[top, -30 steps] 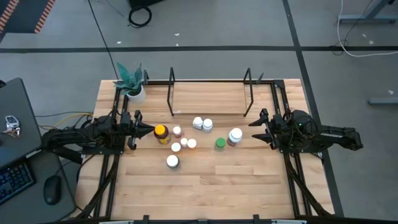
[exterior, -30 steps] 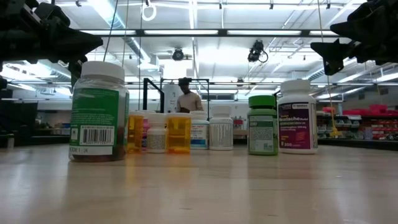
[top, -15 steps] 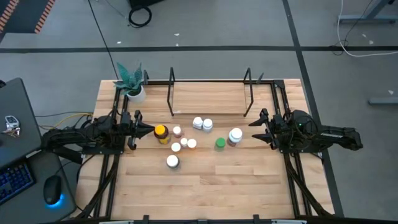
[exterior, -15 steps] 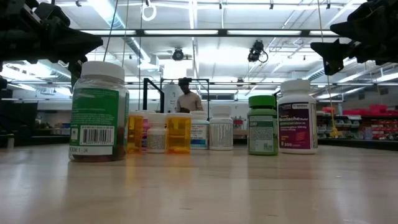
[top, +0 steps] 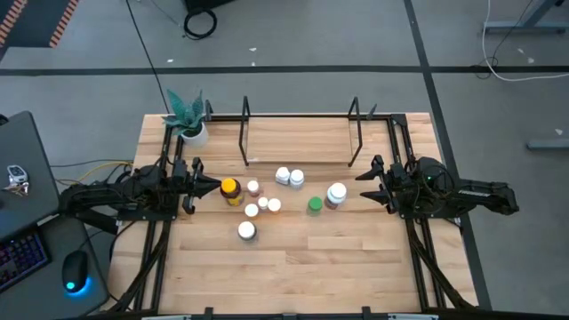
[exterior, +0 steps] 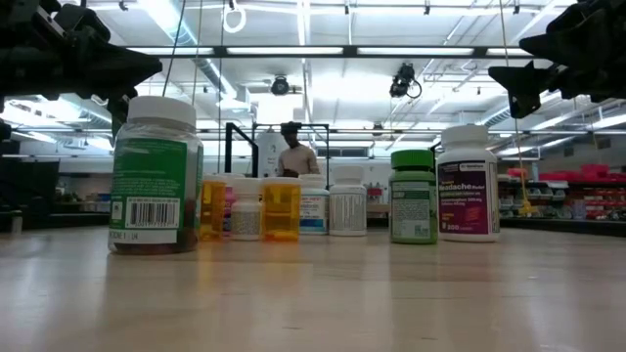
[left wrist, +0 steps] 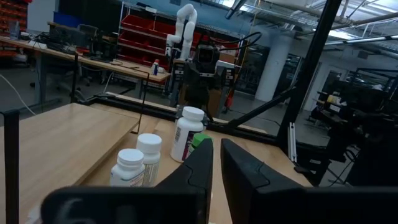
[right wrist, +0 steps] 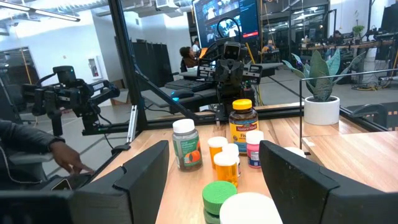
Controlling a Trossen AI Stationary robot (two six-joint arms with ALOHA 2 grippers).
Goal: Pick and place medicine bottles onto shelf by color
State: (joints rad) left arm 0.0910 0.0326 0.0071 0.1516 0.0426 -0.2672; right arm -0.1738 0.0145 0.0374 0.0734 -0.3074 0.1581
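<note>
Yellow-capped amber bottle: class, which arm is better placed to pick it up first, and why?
Probably the left. The left gripper sits right beside the yellow-capped amber bottle, jaws nearly closed, while the right gripper waits across the cluster, jaws open, beyond the green bottle.

Readable text on the bottles

The white bottle (exterior: pixel 467 184) below the right gripper (exterior: pixel 518 86) has a purple label reading "Headache Relief"; other labels are too small to read.

Both arms showing dark, jointed, matte bodies; left gripper (top: pixel 206 187) and right gripper (top: pixel 366 185) wearing pointed black fingers.
</note>
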